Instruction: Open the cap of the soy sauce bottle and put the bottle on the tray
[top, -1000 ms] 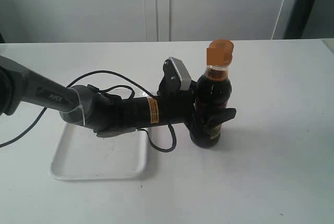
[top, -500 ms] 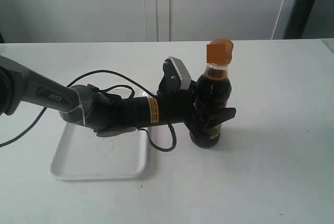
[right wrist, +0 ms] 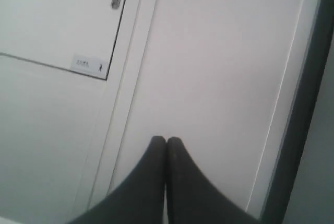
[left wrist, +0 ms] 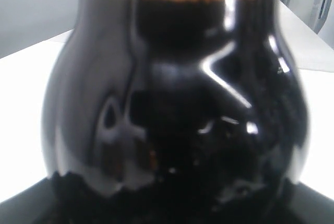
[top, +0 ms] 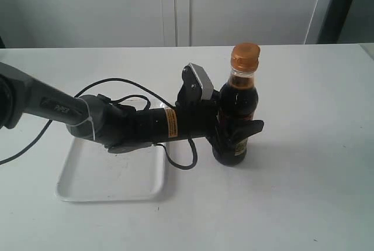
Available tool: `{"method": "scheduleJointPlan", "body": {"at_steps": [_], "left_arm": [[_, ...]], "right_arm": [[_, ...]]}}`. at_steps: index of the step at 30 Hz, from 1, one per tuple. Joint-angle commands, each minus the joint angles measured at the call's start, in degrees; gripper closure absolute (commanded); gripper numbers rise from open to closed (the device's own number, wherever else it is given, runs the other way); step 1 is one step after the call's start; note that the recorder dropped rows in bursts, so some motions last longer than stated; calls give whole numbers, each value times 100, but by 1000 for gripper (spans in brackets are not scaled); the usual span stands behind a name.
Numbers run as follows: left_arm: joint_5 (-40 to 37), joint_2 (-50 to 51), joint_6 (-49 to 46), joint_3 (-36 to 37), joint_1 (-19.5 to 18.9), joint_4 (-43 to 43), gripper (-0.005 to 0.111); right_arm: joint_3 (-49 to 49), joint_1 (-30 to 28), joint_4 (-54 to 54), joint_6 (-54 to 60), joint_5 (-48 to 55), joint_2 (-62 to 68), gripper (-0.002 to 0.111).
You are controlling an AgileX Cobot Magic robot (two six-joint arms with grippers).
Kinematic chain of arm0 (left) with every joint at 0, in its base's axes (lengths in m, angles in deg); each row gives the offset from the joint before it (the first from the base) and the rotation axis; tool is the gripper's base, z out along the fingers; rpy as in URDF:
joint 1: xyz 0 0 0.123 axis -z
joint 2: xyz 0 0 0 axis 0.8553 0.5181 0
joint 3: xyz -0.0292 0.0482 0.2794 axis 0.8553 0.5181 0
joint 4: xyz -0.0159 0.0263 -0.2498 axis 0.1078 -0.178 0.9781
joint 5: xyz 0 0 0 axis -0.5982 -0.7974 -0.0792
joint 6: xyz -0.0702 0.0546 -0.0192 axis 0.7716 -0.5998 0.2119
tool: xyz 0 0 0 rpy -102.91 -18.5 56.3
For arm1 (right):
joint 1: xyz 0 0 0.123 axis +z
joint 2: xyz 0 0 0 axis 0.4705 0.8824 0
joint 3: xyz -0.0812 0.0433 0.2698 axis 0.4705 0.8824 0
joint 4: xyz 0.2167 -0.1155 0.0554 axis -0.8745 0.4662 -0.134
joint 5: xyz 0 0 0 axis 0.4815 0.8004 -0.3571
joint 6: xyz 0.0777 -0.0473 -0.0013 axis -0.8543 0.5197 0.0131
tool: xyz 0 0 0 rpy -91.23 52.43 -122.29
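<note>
Only right arm moves: left gripper [top: 236,135] still squeezes bottle [top: 237,116] standing on table [top: 304,175], beside tray [top: 111,175]. Cap [top: 245,57] looks closed. Right gripper [right wrist: 166,151] pinched shut, empty, far off.

Left arm [top: 134,125]: black and dark grey tube links, white "PIPER" lettering, orange sticker
Cable [top: 117,84]: thin, black, looping beside the arm
Wrist camera [top: 201,84]: silver-grey box on black bracket
Left gripper [top: 236,131]: black
Right gripper [right wrist: 166,145]: two dark, smooth, tapered fingers
</note>
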Motion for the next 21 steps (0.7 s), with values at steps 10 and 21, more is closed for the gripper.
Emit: {"method": "scheduleJointPlan", "body": {"at_steps": [10,21], "left_arm": [[-12,-21,87,-9,29,-162,106],[-12,-21,76,-9,29,-162,106]], "right_arm": [[-47,0,1828,1586,-754,1986,108],[-47,0,2301,2168,-1245,2969,108]]}}
